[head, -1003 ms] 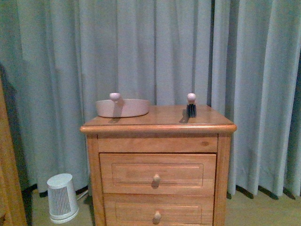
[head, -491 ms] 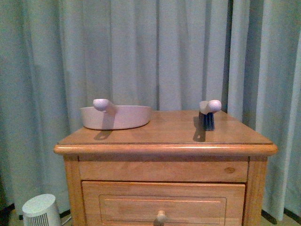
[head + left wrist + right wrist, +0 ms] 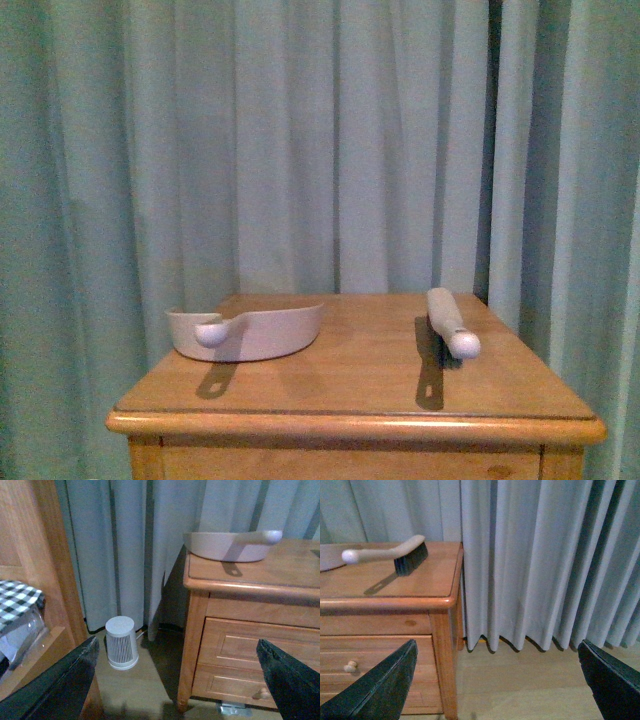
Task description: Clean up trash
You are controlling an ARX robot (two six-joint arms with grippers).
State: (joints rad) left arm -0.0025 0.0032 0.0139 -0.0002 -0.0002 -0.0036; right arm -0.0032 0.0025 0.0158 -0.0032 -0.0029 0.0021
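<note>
No trash shows in any view. A lilac dustpan lies on the left of the wooden nightstand top, its handle pointing toward me; the left wrist view also catches the dustpan. On the right of the top lies a hand brush with a pale handle and dark bristles, seen too as the brush from the right wrist. My left gripper hangs open low beside the nightstand's left side. My right gripper is open over bare floor off the nightstand's right side. Neither arm shows in the front view.
Pale blue-grey curtains hang behind the nightstand down to the floor. A small white ribbed heater stands on the floor left of the nightstand. Wooden furniture with a checked cloth is further left. The nightstand has drawers with knobs.
The front view has risen and come closer: the drawers and heater dropped out of sight, and I now look down on the nightstand top, dustpan and brush.
</note>
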